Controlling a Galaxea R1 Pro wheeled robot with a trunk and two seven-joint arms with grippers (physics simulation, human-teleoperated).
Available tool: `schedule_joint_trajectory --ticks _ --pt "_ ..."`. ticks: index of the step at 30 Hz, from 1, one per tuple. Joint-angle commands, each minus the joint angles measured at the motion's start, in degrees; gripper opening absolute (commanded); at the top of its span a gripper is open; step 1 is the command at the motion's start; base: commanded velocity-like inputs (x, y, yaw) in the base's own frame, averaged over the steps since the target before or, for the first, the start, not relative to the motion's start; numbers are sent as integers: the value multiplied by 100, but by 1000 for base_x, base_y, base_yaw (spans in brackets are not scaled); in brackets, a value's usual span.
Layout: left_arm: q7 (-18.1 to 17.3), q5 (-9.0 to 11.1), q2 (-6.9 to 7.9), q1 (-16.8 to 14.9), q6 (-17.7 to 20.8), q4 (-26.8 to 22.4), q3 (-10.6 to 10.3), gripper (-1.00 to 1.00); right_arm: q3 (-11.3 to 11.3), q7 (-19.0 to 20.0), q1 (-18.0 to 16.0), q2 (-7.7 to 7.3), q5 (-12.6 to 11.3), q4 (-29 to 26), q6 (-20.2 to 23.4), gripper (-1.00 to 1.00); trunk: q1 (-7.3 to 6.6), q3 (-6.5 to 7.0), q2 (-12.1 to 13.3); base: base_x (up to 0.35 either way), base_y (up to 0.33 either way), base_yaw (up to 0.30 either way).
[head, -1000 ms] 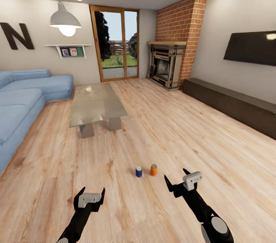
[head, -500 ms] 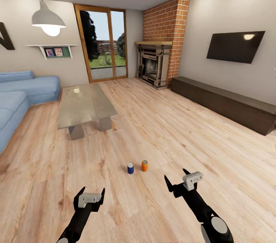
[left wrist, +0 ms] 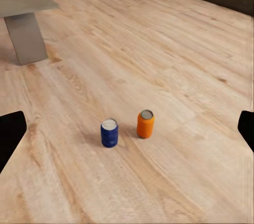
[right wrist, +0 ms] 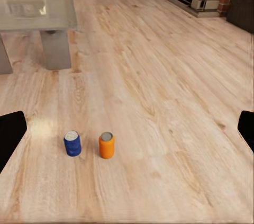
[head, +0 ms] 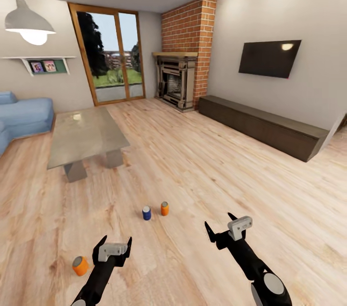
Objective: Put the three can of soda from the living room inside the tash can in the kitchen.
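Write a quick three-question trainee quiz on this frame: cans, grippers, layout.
1. How many soda cans are on the floor?
2. True or false: the blue can stands beside an orange can.
3. Which gripper is nearest the lone orange can: A left gripper, B right gripper?

Key: 1. three; 2. true; 3. A. Both grippers are open and hold nothing.

Both arms are glossy black, each ending in a pale grey block and 2 pointed black fingers (head: 128, 241).
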Motion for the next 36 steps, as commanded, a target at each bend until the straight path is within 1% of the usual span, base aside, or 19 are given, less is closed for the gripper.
schedule_joint_trajectory --ticks 1,16,27,36 --pt "0 0 0 0 0 0 0 100 3 0 0 0 0 0 0 100 0 0 0 0 -271 -178" --pt "0 0 0 2 -2 0 0 100 12 0 0 0 0 0 0 100 0 0 0 0 -270 -174" --pt "-1 1 0 4 -7 0 0 100 12 0 0 3 8 15 0 100 0 0 0 -10 -45 -167" --pt "-1 0 -1 5 -4 0 0 100 12 0 0 2 7 17 0 100 0 0 0 -146 -3 -160"
